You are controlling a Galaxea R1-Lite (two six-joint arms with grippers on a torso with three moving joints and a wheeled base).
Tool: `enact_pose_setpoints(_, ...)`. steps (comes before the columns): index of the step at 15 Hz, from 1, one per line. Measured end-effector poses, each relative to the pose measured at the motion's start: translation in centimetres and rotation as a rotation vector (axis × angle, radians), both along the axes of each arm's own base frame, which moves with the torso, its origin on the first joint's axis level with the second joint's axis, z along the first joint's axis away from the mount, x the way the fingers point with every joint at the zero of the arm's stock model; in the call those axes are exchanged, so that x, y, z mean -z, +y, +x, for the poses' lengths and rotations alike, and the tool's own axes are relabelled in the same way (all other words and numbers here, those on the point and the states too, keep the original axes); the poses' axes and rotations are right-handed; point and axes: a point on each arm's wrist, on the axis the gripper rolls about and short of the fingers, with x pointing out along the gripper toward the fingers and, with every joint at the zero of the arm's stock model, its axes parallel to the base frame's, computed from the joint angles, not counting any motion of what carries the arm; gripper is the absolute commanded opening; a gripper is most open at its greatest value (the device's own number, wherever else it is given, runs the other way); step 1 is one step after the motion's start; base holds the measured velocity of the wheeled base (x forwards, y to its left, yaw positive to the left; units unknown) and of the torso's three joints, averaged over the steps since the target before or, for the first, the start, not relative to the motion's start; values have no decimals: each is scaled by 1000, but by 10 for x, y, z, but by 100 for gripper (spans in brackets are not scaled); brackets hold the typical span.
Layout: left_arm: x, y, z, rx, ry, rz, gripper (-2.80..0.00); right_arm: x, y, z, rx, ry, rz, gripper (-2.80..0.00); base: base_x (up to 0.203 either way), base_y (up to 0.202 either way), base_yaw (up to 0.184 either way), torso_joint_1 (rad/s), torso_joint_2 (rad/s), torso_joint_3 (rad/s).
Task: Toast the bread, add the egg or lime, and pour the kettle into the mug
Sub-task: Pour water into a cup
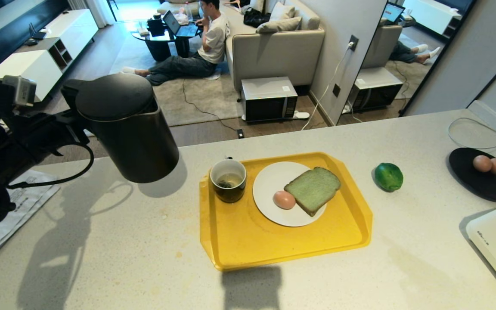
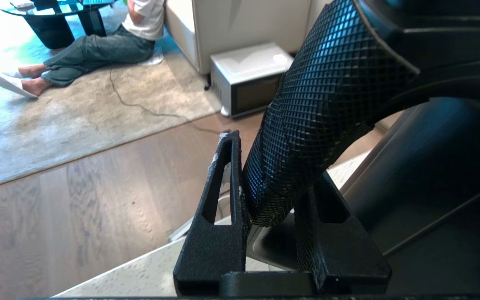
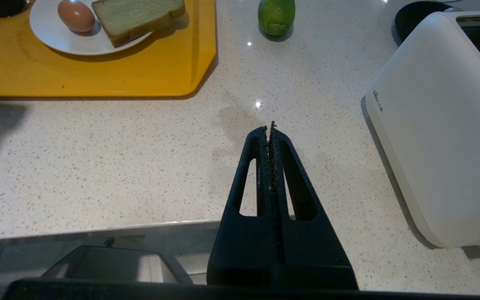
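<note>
Bright daylight, soft shadows across the counter (image 1: pixel 101 241), wide-angle bending at edges.

1. My head camera looks forward and down from above the near edge of the counter (image 1: pixel 101 241), taking in the yellow tray (image 1: pixel 239 241) and the room beyond.
2. My left wrist camera sits right behind my left gripper (image 2: pixel 271 183), very close to the kettle's handle (image 2: pixel 323 104), facing the far floor.
3. My right wrist camera looks along my right gripper (image 3: pixel 271 131) from the counter's near edge; it shares the tray, the lime (image 3: pixel 276 16) and the white toaster (image 3: pixel 440 125) with the head view.
</note>
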Motion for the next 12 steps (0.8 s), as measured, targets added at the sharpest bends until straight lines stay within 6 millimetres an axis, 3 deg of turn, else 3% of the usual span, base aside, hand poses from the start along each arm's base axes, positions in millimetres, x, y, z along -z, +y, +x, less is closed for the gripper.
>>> enact_pose_setpoints(12, -44, -8, -37, -10, -109, -33, -280, 0, 0, 0, -3, 0, -3, -280, 0, 0, 0, 0, 0, 0)
